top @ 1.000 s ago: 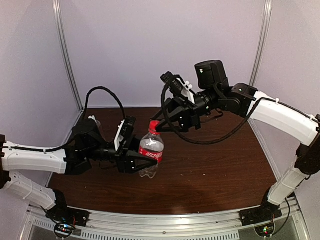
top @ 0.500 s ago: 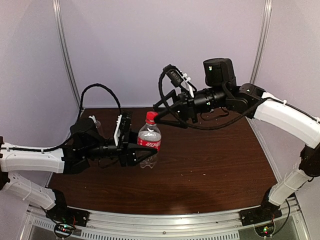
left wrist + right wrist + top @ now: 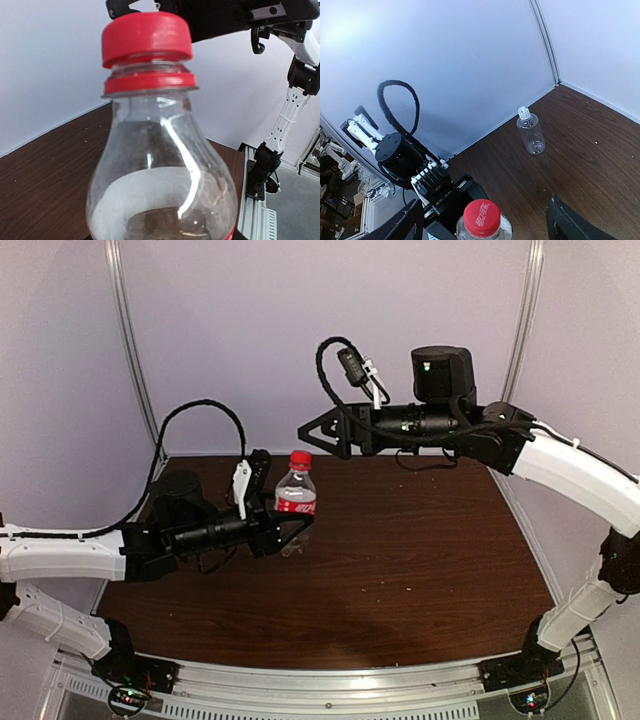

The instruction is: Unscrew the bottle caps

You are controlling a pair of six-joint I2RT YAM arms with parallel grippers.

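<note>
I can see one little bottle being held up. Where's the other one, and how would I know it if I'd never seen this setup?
Start at the dark brown wooden table and look towards the corner where the two pale walls meet. Close to the wall there, a small clear plastic bottle stands upright on its own. Its white cap and bare, label-free sides set it apart from the red-capped bottle with the red band.

Red cap (image 3: 146,37) on red-banded clear bottle (image 3: 160,190), white cap (image 3: 523,113), dark brown table (image 3: 420,560).
</note>
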